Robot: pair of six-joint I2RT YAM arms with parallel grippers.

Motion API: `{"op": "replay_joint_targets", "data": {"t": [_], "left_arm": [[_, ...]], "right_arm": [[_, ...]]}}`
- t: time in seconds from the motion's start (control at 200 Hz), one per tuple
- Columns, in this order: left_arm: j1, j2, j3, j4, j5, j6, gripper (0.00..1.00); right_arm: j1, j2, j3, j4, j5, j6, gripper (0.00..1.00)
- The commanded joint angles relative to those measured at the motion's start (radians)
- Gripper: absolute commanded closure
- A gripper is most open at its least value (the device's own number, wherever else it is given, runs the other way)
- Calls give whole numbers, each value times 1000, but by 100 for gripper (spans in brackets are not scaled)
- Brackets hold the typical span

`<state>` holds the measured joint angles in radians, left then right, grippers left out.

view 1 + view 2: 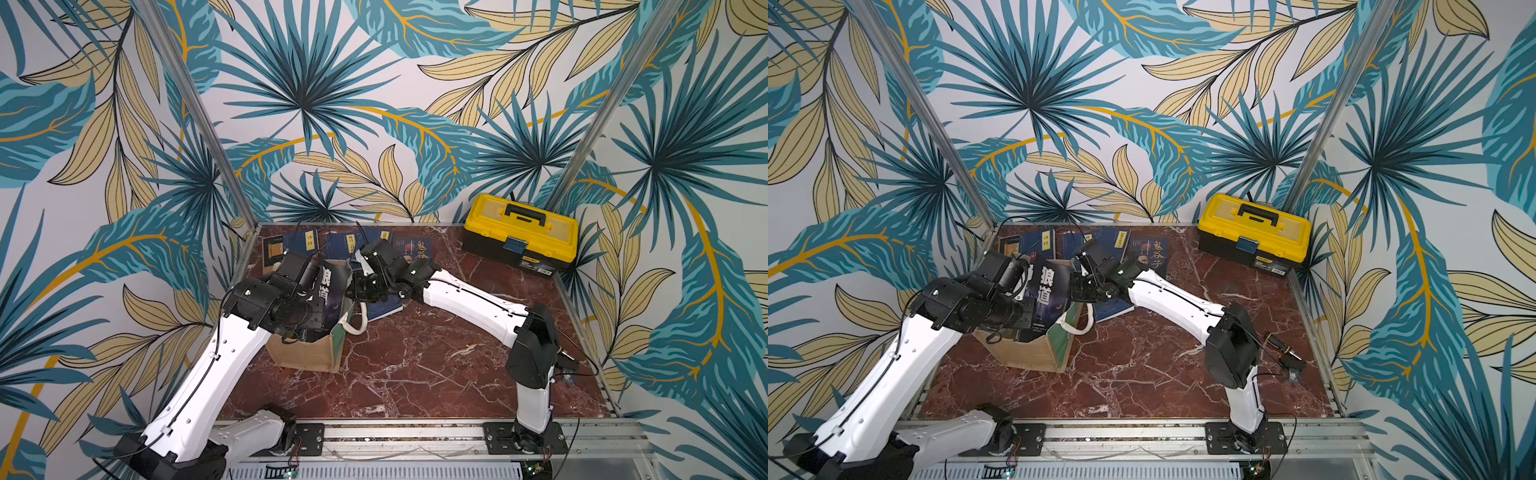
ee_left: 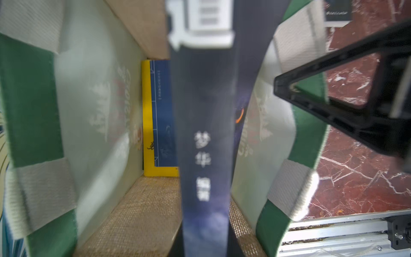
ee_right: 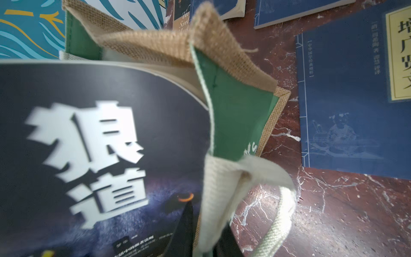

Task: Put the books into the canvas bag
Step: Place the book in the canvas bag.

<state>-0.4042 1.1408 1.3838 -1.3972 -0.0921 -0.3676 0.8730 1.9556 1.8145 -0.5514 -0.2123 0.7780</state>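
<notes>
The canvas bag (image 1: pixel 307 353) (image 1: pixel 1034 353) stands open at the left of the table. My left gripper (image 1: pixel 309 276) (image 2: pixel 205 251) is shut on a dark book with big white characters (image 1: pixel 332 286) (image 1: pixel 1046 291) (image 2: pixel 204 155). The book stands upright, partly down inside the bag. A yellow and blue book (image 2: pixel 155 120) lies at the bag's bottom. My right gripper (image 1: pixel 357 286) (image 3: pixel 204 240) is shut on the bag's rim (image 3: pixel 213 189) by the white handle, beside the dark book (image 3: pixel 89 155). Several navy books (image 1: pixel 307 241) (image 3: pixel 355 111) lie flat along the back edge.
A yellow-and-black toolbox (image 1: pixel 521 232) (image 1: pixel 1254 235) stands at the back right corner. A small dark tool (image 1: pixel 1287 357) lies near the right edge, to the right of the right arm's elbow. One more navy book (image 1: pixel 386 309) lies under the right forearm. A metal rail (image 1: pixel 415 432) runs along the front.
</notes>
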Motion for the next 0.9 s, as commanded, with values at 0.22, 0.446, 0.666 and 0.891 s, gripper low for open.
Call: {"op": "replay_joint_targets", "data": {"t": [0.22, 0.446, 0.666, 0.891], "left_arm": [[59, -38, 84, -116, -25, 20, 100], [76, -39, 84, -117, -17, 19, 100], [76, -4, 106, -103, 73, 50, 100], [76, 76, 89, -68, 259, 97, 100]], "right_arm": [[-5, 5, 10, -21, -26, -22, 83], [-6, 0, 3, -32, -21, -36, 82], [-6, 0, 0, -36, -25, -39, 82], [-8, -1, 3, -34, -28, -39, 82]]}}
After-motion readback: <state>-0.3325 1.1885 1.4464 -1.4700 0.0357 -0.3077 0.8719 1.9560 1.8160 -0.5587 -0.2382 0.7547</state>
